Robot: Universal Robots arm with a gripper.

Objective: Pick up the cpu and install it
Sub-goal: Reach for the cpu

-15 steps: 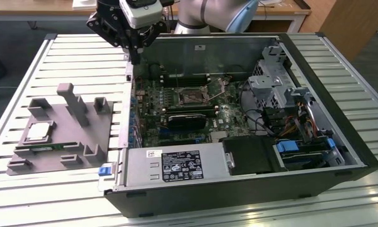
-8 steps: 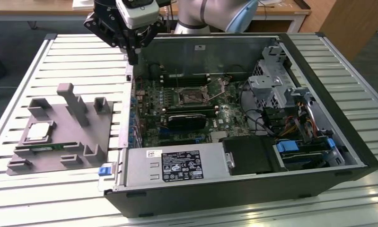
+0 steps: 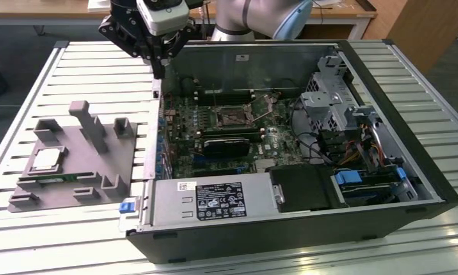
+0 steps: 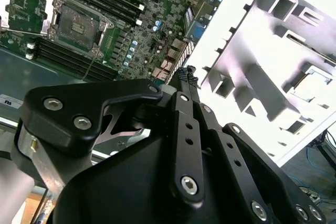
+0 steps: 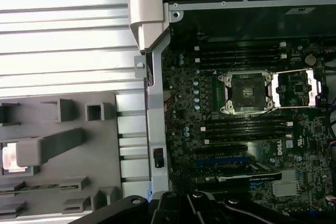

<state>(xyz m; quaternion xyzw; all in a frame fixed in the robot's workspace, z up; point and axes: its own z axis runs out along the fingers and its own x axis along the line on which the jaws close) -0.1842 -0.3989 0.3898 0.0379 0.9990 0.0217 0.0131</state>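
Start at the exterior view's left. A grey holder [image 3: 98, 166] lies on the white slatted bench [image 3: 38, 74]. The cpu [image 3: 48, 159] lies flat in a pocket of that holder, shiny side up. It is at about 9 o'clock from the open computer case [image 3: 290, 240]. Just beside the cpu, toward 6 o'clock, a long green memory stick [image 3: 57, 179] lies in its own slot. In the first wrist view you see the cpu [image 5: 9, 158] in its pocket, cut off by the picture's edge.

Next comes your tool [image 3: 158, 73]. It hangs over the case's left wall, at about 1 o'clock from the holder and well apart from the cpu. In the second wrist view the tool [image 4: 186, 75] has its two fingers pressed together with nothing between them. It is closed and holds nothing.

Inside the case lies the green board [image 3: 213, 143]. The socket [image 3: 233, 117] sits near the board's middle, at about 12 o'clock from the silver power box [image 3: 213, 200]. In the first wrist view the socket [image 5: 247, 93] stands open, with its metal lid [image 5: 296, 87] flipped back beside it.

At the far right, a grey drive cage [image 3: 332, 97] fills the case's corner at about 2 o'clock.
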